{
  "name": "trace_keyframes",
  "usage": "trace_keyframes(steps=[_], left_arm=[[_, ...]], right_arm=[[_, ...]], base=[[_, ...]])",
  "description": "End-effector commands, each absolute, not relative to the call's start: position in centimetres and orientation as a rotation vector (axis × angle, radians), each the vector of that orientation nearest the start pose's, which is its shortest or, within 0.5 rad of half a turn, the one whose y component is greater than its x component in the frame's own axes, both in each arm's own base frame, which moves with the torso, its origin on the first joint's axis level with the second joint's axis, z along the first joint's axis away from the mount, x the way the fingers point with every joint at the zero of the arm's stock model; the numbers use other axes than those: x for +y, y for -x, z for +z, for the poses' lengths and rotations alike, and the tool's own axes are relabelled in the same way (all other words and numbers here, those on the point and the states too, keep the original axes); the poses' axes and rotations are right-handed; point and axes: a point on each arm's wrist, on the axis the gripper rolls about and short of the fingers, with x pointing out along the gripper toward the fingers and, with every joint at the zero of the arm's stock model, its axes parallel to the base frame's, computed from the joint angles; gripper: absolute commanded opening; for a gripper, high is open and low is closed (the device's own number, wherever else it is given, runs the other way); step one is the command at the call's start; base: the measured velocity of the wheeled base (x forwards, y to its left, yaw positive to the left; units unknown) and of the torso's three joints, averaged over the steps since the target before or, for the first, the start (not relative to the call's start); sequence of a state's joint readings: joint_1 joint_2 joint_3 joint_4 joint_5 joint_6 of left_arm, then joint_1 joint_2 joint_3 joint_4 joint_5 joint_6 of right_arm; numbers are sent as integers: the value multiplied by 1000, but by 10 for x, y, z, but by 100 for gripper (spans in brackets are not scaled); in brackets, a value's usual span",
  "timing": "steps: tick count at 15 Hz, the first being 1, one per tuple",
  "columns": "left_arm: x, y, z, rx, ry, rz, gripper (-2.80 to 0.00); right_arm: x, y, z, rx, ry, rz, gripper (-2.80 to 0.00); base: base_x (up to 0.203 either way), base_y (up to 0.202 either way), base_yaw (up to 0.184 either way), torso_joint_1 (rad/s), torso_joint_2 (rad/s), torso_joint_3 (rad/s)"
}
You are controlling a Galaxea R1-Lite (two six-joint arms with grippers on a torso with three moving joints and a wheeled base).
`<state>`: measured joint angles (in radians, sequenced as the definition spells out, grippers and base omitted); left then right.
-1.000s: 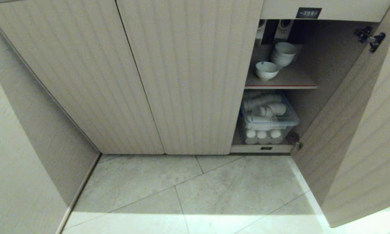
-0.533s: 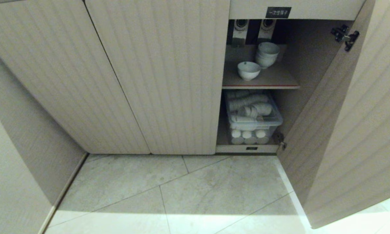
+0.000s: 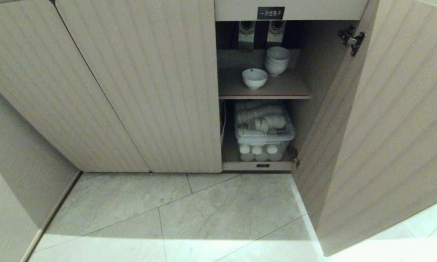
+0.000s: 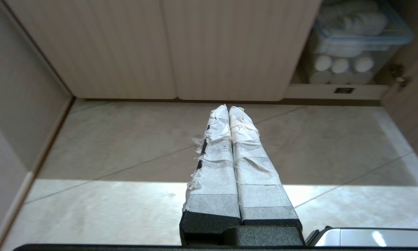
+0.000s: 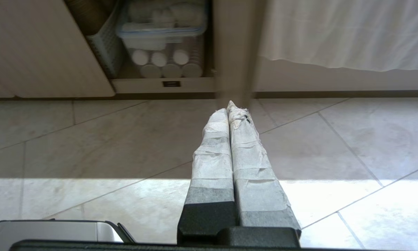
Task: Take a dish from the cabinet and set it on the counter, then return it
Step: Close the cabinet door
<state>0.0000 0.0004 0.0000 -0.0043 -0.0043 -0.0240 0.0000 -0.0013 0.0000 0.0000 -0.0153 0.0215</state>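
The cabinet has ribbed beige doors, and its right door stands swung open. On the red-edged upper shelf sits the dish, a single white bowl, upright. Behind it to the right is a nested stack of white bowls. Neither arm shows in the head view. My left gripper is shut and empty, hanging low over the floor tiles before the closed doors. My right gripper is likewise shut on nothing, in front of the open door's edge. The counter is out of view.
A clear lidded bin of white cups fills the lower compartment, also seen as the bin and the bin. A black label sits above the opening. A side wall closes the left. Grey floor tiles lie in front.
The whole head view has shifted: the cabinet opening and bowls now sit further left in the picture, so the camera has moved rightward. The bowls themselves have not moved on the shelf.
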Motion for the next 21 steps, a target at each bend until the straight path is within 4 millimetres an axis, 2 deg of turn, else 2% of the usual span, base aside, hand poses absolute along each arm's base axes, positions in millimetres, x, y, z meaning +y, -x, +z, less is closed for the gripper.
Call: trace_keyframes(steps=[1, 5, 21], left_arm=[[0, 23, 76, -5, 25, -5, -280], [0, 23, 76, -5, 25, -5, -280], [0, 23, 76, -5, 23, -5, -280]], right_arm=[[0, 23, 75, 0, -21, -15, -280], [0, 23, 75, 0, -21, -15, -280], [0, 23, 75, 0, -21, -15, -280]], base=[[0, -192, -1, 3, 2, 5], [0, -159, 0, 2, 3, 1], [0, 0, 0, 0, 0, 0]])
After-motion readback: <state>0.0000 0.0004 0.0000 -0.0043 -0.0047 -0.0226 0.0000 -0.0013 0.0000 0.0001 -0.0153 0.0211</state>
